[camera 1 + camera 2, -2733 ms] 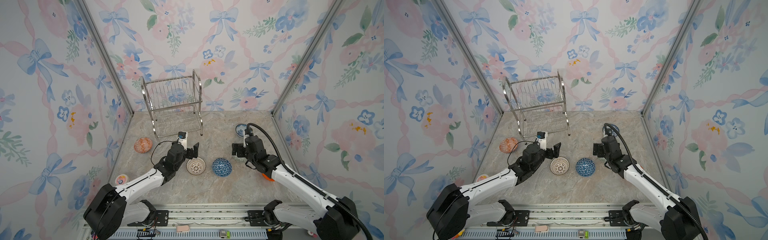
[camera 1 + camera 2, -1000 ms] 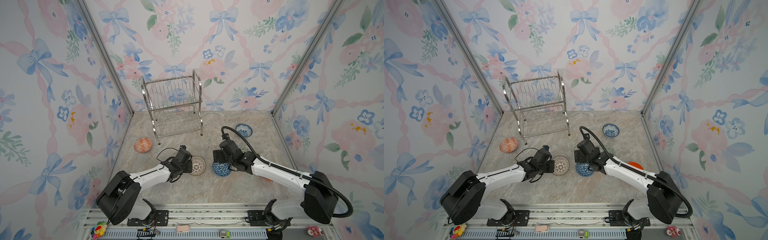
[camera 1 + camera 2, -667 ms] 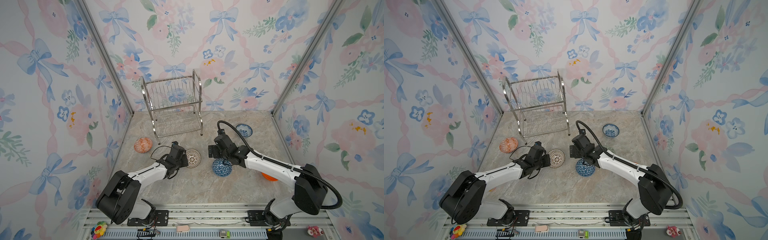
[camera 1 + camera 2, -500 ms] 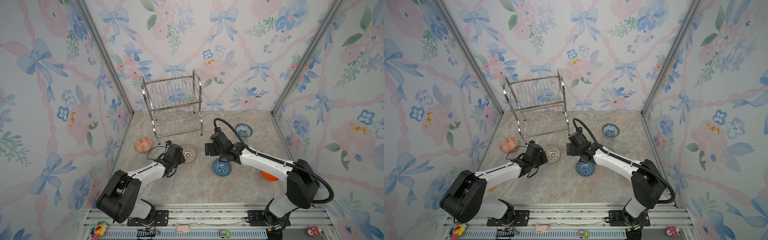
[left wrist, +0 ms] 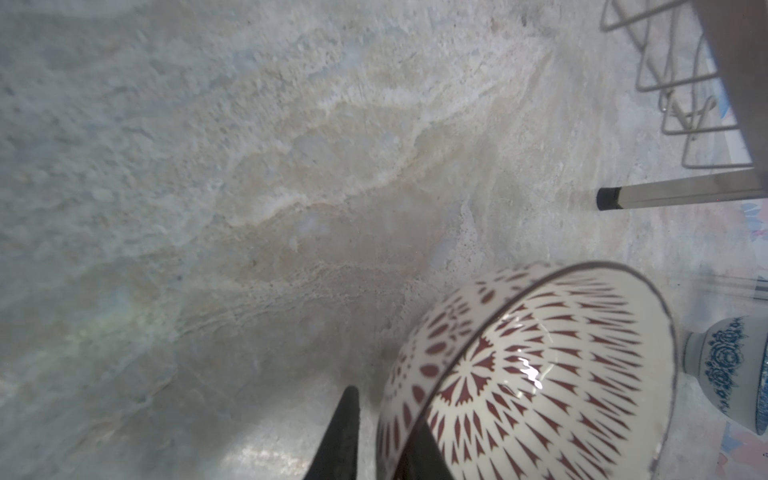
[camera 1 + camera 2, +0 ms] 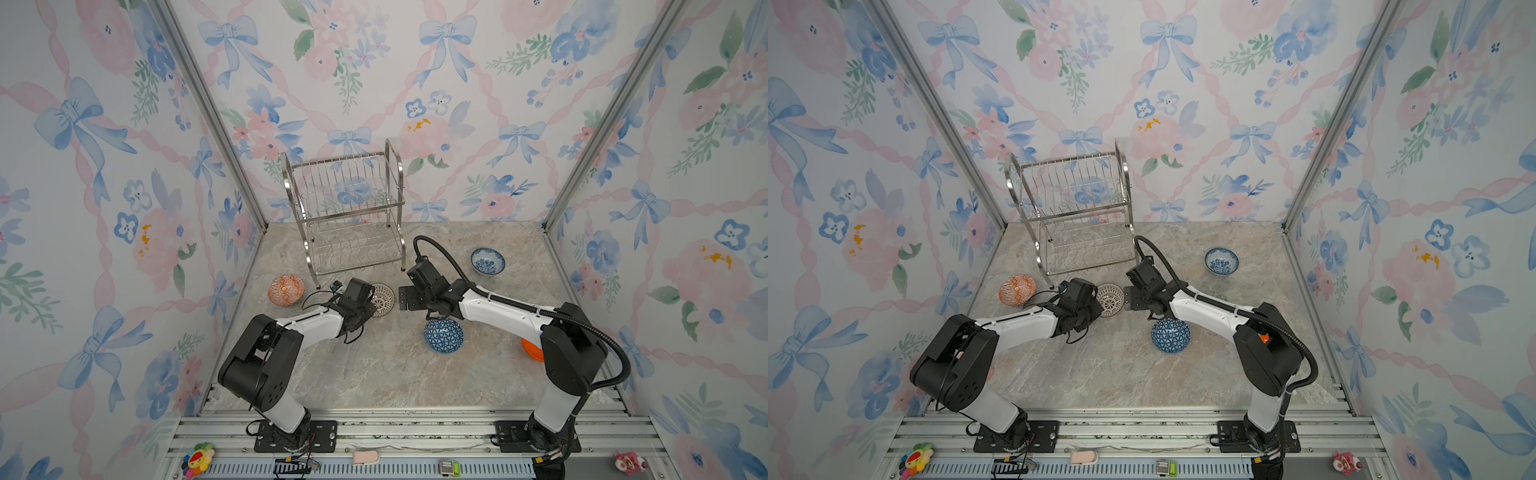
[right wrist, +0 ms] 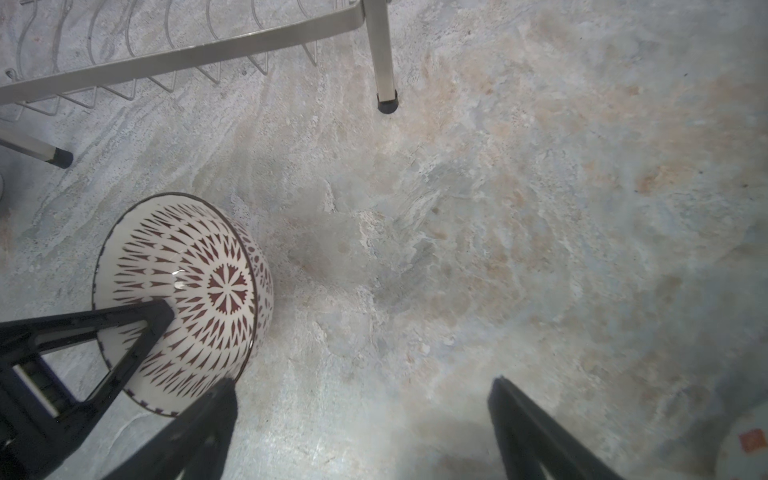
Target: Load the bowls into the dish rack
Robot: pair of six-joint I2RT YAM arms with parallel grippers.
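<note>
Left gripper: fingers straddle the rim of the white lattice bowl; clamped or loose, I cannot tell.
Right gripper: jaws spread wide, empty, just beside that bowl.
Bowl's place: tilted on its edge on the table, near the dish rack's 2 front legs.

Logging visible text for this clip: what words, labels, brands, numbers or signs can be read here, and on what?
No text is legible.
Red square mark on a pale rounded object, right wrist view: too blurred to read.
Green-and-yellow item on the front rail, in both top views: too small to read.
Lattice-patterned bowl: pattern only, no writing.
</note>
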